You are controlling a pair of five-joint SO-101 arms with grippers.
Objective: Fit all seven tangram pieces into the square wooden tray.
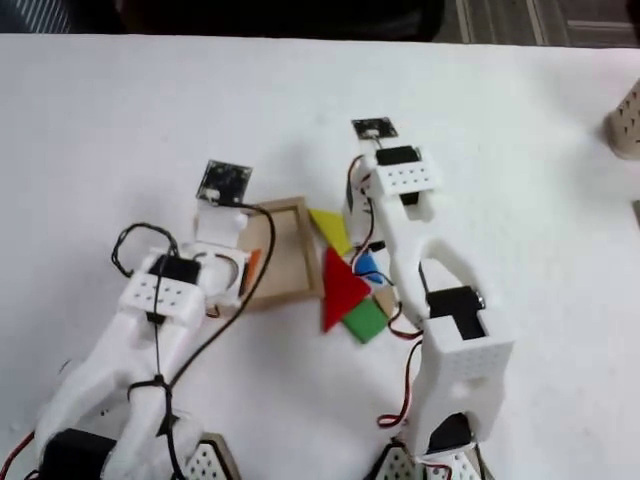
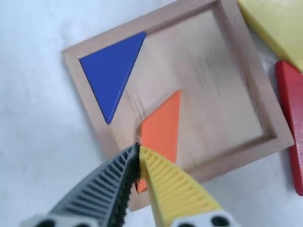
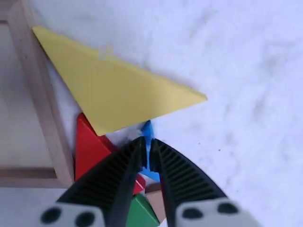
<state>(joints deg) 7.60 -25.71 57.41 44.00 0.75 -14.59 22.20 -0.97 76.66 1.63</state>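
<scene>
Left end effector (image 2: 138, 152) ribbed, closed over orange parallelogram (image 2: 163, 125), wooden tray (image 2: 213, 80)

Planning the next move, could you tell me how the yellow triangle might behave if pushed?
The yellow triangle looks flat and rigid, so it would likely slide, not roll. It seems to touch the red triangle, so pushing may shift that too.

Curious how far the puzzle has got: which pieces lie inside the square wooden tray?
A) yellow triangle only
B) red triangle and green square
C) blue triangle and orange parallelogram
C: the blue wooden triangle and the orange wooden parallelogram lie on the floor of the square wooden tray; the yellow wooden triangle and red wooden piece sit outside its rim.
</scene>
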